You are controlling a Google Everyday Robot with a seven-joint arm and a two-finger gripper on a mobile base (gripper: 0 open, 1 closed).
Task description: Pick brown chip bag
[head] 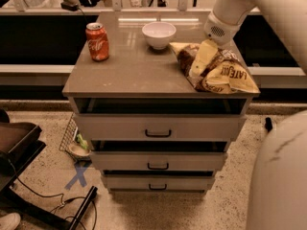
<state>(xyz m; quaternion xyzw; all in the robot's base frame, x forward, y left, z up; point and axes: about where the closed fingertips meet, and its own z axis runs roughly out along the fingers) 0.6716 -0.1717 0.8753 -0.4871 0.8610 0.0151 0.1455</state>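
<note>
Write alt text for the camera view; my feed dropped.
The gripper is low over the brown chip bag, which lies at the right front corner atop a drawer cabinet. A white bowl stands behind the bag, and a red soda can stands at the back left.

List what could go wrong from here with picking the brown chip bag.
1. The brown chip bag lies at the front right corner of the cabinet top; a push from the hand, low over the bag's left part, could tip it off the edge.
2. The bag looks glossy and crinkled, so a grasp may catch only a fold and slip.
3. The white bowl stands close behind the bag's far end; dragging the bag could knock it.
</note>
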